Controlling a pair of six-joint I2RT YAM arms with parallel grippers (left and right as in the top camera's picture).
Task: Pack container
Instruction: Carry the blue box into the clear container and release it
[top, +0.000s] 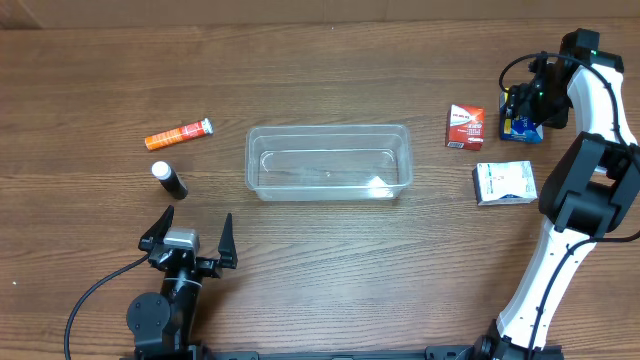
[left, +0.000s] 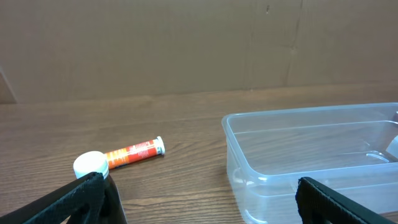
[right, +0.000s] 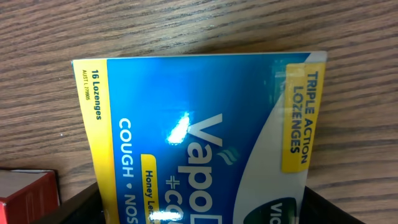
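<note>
The clear plastic container (top: 328, 129) lies empty at the table's middle; its near corner shows in the left wrist view (left: 311, 115). My left gripper (top: 190, 235) is open and empty near the front left, its fingers (left: 199, 193) spread wide, pointing between the container and a black bottle with a white cap (top: 168, 179) (left: 91, 164). My right gripper (top: 522, 112) is at the far right, its fingers (right: 202, 214) against both sides of a blue lozenge box (right: 199, 124) (top: 522, 128) that lies on the table.
An orange tube (top: 178, 133) (left: 134, 152) lies at the far left. A red box (top: 465, 127) (right: 25, 193) stands right of the container, next to the blue box. A white box (top: 505, 183) lies in front of it. The right arm stretches along the right edge.
</note>
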